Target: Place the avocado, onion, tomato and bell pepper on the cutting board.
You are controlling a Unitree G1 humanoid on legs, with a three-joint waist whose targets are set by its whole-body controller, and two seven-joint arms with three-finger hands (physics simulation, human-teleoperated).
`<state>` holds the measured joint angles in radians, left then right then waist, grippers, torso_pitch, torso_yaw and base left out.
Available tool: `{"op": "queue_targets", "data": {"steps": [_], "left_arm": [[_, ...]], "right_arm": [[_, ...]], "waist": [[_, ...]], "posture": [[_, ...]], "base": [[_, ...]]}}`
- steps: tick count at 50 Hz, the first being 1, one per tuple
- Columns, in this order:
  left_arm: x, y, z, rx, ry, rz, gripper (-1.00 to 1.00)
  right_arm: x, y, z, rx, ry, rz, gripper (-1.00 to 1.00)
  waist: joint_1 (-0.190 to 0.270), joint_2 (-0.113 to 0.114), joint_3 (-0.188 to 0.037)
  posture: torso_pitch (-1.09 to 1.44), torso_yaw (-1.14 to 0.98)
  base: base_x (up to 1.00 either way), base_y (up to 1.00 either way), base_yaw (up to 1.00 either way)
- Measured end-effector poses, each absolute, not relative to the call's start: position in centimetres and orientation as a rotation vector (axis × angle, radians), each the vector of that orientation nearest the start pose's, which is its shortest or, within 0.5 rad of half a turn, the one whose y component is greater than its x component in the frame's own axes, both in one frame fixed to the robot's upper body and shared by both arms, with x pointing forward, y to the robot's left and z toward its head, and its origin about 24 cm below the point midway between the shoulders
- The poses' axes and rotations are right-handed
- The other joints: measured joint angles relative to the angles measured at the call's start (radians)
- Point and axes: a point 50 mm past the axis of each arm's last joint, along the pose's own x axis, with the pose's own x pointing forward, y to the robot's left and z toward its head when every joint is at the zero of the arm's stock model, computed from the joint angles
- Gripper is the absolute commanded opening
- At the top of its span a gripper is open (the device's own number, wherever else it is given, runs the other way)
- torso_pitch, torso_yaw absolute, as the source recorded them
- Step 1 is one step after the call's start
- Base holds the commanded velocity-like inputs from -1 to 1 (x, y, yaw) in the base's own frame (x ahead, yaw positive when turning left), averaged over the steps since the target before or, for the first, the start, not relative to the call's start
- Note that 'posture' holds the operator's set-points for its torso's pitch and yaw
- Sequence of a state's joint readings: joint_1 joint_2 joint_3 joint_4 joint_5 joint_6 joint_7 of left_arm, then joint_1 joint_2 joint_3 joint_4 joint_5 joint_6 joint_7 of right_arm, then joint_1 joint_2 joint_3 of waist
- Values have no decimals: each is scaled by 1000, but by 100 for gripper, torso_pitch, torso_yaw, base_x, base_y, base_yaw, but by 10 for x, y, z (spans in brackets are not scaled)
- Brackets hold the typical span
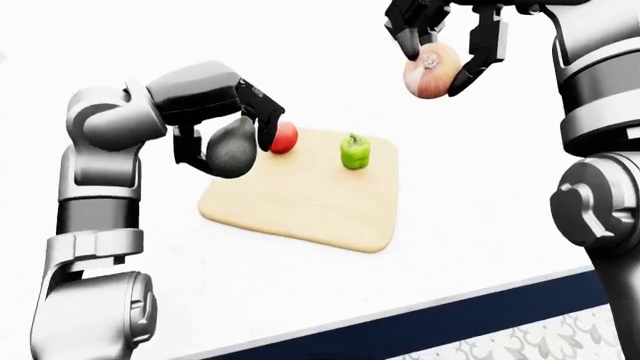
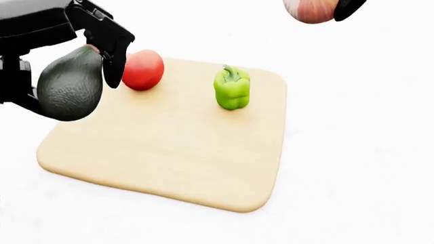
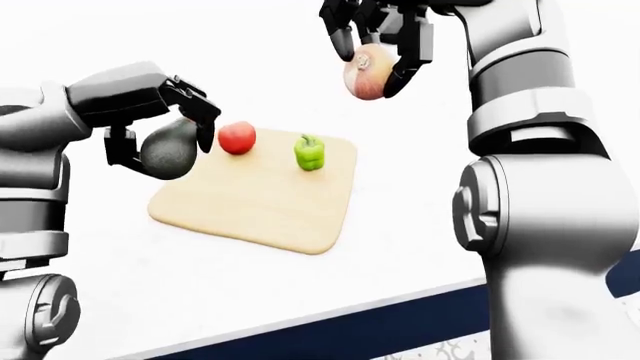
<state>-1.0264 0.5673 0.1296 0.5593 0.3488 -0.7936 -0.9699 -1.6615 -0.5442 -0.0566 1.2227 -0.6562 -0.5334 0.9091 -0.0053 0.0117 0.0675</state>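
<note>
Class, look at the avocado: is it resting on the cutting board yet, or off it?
Off it. The left hand holds the avocado in the air over the cutting board's left edge, its fingers closed round it.

no readable text, labels, or numbers
</note>
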Motion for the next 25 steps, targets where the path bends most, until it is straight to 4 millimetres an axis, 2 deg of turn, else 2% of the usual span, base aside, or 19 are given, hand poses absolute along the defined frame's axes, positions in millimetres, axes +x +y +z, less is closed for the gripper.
{"op": "queue_targets", "data": {"steps": [6, 25], "left_arm": [[341, 173, 278, 1386, -772, -791, -100], [338, 163, 270, 1455, -942, -906, -100]], "right_arm": [[383, -159, 379, -1300, -376, 652, -100], [384, -160, 376, -1299, -369, 655, -100]], "waist": [[0, -5, 0], [6, -9, -2]], "posture": [[0, 0], [0, 0]], "base": [[0, 0, 0], [0, 0, 0]]}}
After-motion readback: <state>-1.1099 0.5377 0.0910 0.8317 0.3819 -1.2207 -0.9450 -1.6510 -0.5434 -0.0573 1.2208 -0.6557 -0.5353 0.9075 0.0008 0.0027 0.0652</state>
